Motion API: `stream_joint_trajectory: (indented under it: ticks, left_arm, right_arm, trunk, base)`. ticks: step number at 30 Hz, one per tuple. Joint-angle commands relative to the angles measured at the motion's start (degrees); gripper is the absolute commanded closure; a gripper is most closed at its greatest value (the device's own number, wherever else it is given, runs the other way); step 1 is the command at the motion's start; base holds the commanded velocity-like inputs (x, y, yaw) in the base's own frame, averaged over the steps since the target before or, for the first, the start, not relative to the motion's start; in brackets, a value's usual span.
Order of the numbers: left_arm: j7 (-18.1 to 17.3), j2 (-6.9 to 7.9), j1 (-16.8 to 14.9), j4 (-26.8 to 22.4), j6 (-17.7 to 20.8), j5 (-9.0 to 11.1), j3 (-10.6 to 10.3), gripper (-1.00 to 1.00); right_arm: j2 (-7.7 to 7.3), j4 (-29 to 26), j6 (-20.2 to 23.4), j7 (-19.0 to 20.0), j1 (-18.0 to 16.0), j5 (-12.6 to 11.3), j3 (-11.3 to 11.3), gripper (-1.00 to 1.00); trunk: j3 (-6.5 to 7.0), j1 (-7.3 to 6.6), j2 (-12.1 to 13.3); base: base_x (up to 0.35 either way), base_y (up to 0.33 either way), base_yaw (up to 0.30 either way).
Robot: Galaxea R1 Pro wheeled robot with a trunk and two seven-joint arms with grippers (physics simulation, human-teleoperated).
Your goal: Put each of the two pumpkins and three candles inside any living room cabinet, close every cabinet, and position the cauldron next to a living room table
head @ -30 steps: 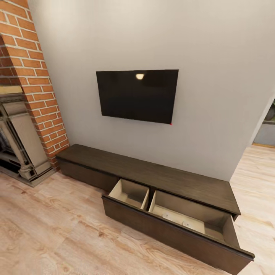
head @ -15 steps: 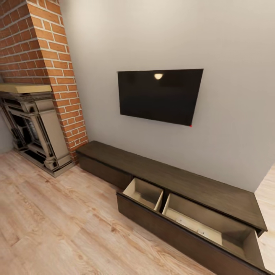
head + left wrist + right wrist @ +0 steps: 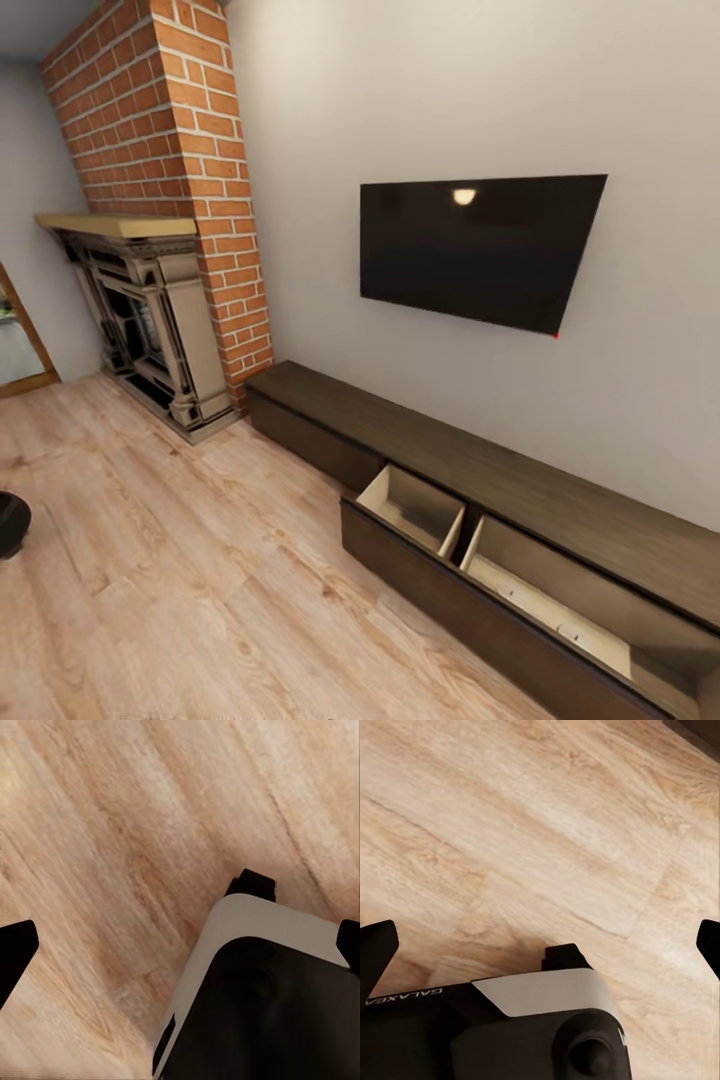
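Observation:
The long low dark-brown cabinet [image 3: 500,480] runs along the wall under the TV. One wide drawer [image 3: 470,590] is pulled out, showing two beige compartments. Two small pale objects [image 3: 520,596] lie in the right compartment, too small to identify. No pumpkins are in view. A dark rounded object [image 3: 10,522] is cut off at the left edge of the head view. My left gripper [image 3: 180,945] is open over bare wood floor, its fingertips [image 3: 15,954] spread wide. My right gripper [image 3: 540,949] is open too, with nothing between its fingertips [image 3: 375,954].
A brick chimney [image 3: 185,170] with a dark fireplace [image 3: 145,320] stands left of the cabinet. A black TV [image 3: 475,250] hangs on the wall. Wide wood floor [image 3: 170,590] lies in front. Part of my own base [image 3: 262,1005] shows under both wrists.
The head view has swung left, so the cabinet and TV sit further right and the fireplace shows more fully and the dark object at the left edge has come into view. Nothing in the room moved.

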Motion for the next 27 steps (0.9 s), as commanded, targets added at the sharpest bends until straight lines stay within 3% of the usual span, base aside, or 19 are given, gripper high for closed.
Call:
stream_joint_trajectory:
  ticks: [1, 27]
  left_arm:
    - [0.3, 0.01, 0.0, -0.2, 0.4, 0.4, -0.5, -1.00]
    - [0.3, -0.03, 0.0, -0.2, 0.4, 0.4, -0.5, -1.00]
  right_arm:
    - [0.06, 0.2, -0.4, 0.0, -0.1, -0.6, 0.5, -1.00]
    - [0.01, 0.2, -0.5, 0.0, -0.1, -0.5, 0.6, -1.00]
  trunk:
    - [-0.11, 0.00, 0.0]
    - [-1.27, 0.00, 0.0]
  base:
    - [0.000, 0.000, 0.268]
    - [0.000, 0.000, 0.265]
